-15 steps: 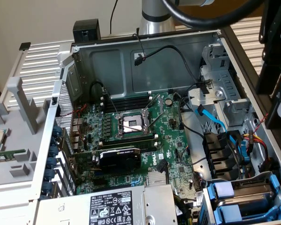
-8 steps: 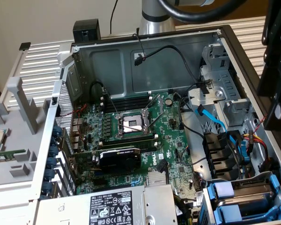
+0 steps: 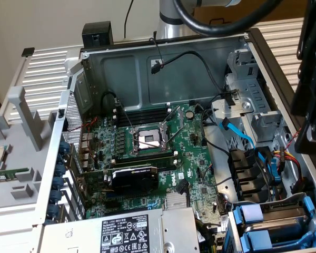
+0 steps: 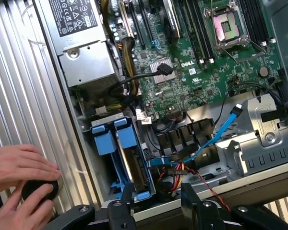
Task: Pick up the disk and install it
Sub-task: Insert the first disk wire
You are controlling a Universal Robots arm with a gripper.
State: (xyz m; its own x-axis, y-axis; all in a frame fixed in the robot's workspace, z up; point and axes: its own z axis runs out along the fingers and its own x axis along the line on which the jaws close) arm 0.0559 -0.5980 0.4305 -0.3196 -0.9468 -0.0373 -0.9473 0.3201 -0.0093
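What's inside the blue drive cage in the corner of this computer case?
Two blue trays stand side by side; one holds a metal drive, seen edge-on. Its label and whatever lies beneath the trays are covered.

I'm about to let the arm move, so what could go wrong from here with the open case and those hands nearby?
A person's hands sit beside the case, close to the open fingers; a swing that way could strike them. The blue cable and the red and yellow wires lie loose next to the blue drive trays, so fingers going down there might snag them.
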